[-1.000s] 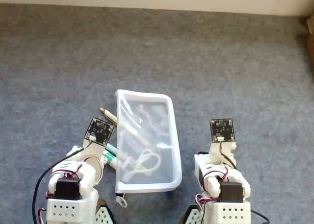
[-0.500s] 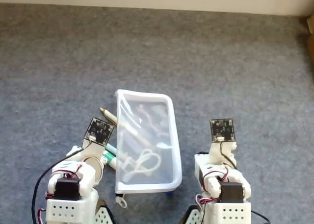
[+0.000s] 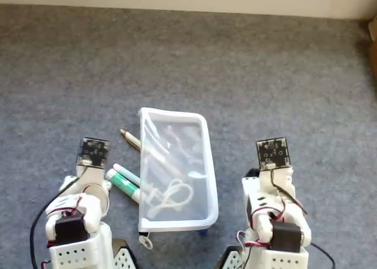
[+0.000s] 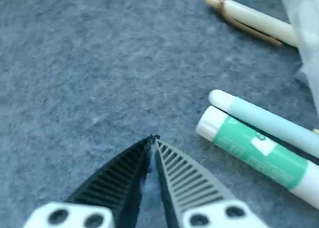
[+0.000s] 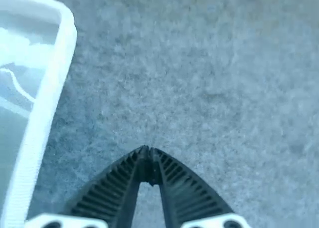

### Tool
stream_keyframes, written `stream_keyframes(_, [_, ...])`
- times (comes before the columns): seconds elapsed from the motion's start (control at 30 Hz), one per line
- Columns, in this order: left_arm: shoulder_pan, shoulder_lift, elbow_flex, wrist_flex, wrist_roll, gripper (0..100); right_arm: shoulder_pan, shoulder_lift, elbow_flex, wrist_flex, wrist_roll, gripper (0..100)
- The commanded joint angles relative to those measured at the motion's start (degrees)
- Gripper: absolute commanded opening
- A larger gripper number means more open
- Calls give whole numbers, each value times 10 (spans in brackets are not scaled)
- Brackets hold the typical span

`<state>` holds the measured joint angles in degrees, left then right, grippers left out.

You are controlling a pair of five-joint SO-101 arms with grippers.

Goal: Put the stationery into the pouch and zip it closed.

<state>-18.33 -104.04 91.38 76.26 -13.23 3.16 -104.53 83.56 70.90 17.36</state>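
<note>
Gathering the loose stationery looks to be the step in hand. Three pieces lie on the grey table (image 3: 265,75), just outside the clear pouch (image 3: 171,112) on its left side. A cream pen (image 4: 254,21) lies farthest from the arms, one end reaching the pouch wall. Nearer lie a pale blue pen (image 4: 264,119) and a green-labelled marker (image 4: 251,149), side by side and touching.

The left gripper (image 4: 152,138) hangs over bare table just beside the marker's white cap, closed tight with nothing in it. The right gripper (image 5: 145,150) sits on the pouch's other side, near its white edge, likewise closed and empty.

Pale shapes show through the pouch wall, but I cannot tell whether they lie inside or under it. The zip pull (image 3: 144,241) lies at the corner nearest the arms.

Next, I judge, the left gripper must open, straddle the marker across its barrel and carry it to the pouch mouth. The right gripper would need to steady the pouch meanwhile.
</note>
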Motion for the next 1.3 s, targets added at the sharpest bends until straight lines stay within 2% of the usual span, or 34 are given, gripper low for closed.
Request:
stream_keyframes(0.0, [-32, -4, -33, 0, 4, 7, -16, -4, -85, -11, 26, 10])
stream_keyframes(0.17, [-32, -4, -32, -3, 4, 7, -86, -3, -145, 35, 56, 11])
stream_keyframes(0.27, [-32, -4, -32, -3, 4, 8, -116, 23, -187, 66, 56, 61])
stream_keyframes(0.37, [-32, -4, -31, -3, 3, 8, -141, 97, -234, 89, 55, 111])
stream_keyframes(0.5, [-33, -4, -29, -3, 2, 23, -189, 221, -310, 122, 55, 116])
stream_keyframes(0.6, [-36, -4, -27, -3, 4, 115, -259, 295, -364, 169, 54, 139])
stream_keyframes(0.77, [-50, -4, -16, -3, 6, 248, -378, 341, -403, 219, 52, 283])
stream_keyframes(0.9, [-83, -4, -20, -4, 6, 250, -463, 343, -404, 219, 5, 307])
stream_keyframes(1.1, [-99, -3, -17, -21, 7, 251, -629, 346, -365, 214, -30, 307])
stream_keyframes(1.27, [-99, -3, -16, -23, 7, 251, -685, 373, -334, 177, -33, 307])
